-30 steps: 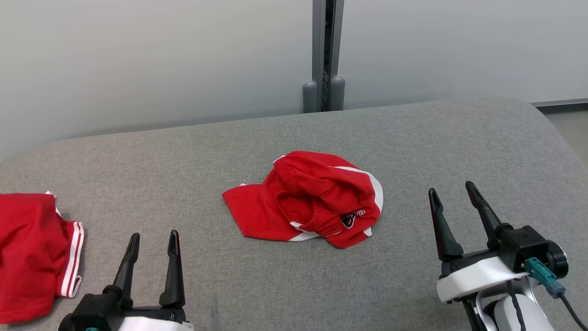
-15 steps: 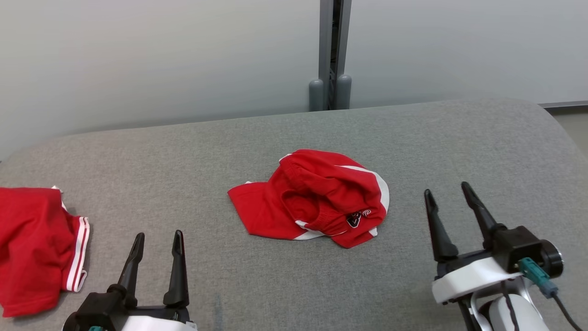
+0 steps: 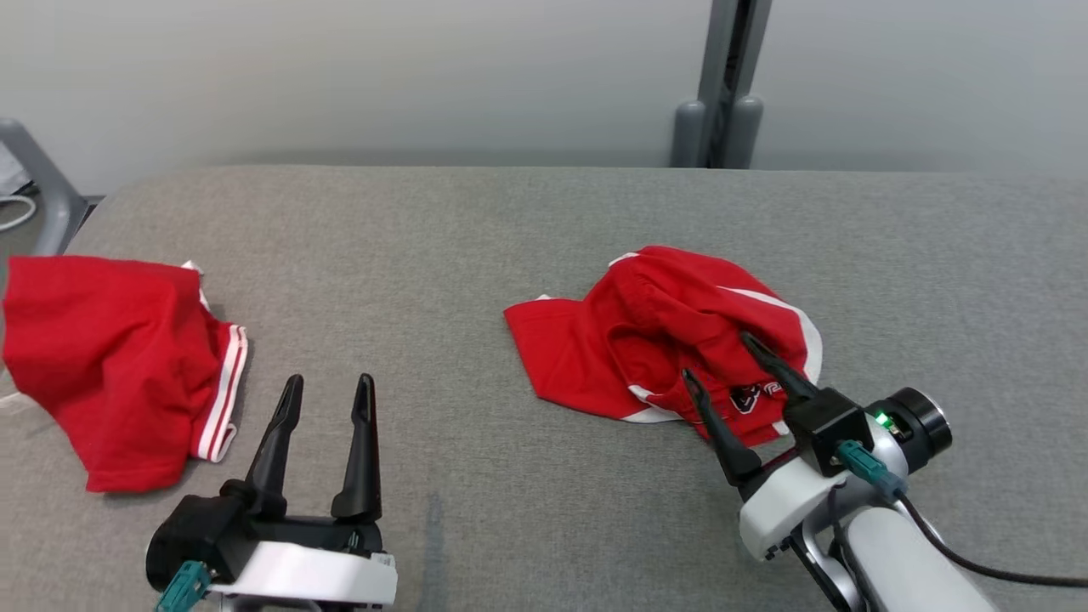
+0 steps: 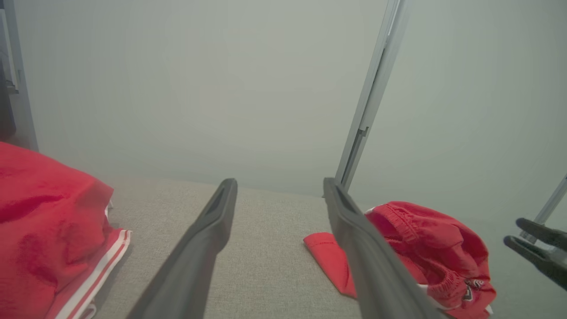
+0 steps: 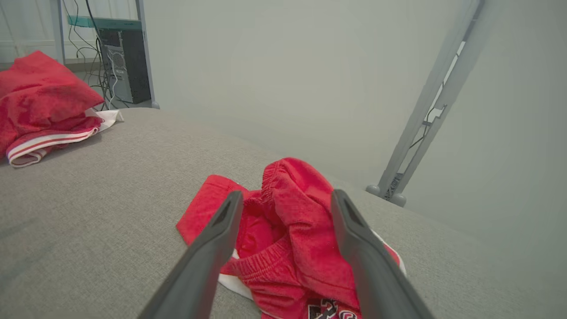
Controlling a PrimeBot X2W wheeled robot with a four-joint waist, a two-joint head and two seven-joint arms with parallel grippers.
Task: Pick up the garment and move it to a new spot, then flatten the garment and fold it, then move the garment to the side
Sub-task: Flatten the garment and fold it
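Over red garment [image 3: 646,314] now: R gripper [image 3: 716,355], prev. beside it.

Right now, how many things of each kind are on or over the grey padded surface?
Red fabric garments: 2, the crumpled white-trimmed garment and the white-striped garment at the left.
Black two-fingered claws: 2, left claw and right claw, both open.
Total: 4

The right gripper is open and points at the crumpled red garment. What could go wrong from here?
1. The garment lies bunched in layers, so the right gripper may pinch only the top fold and the rest may drag.
2. A second red garment lies on the left of the grey surface; moving this one there could land on it.
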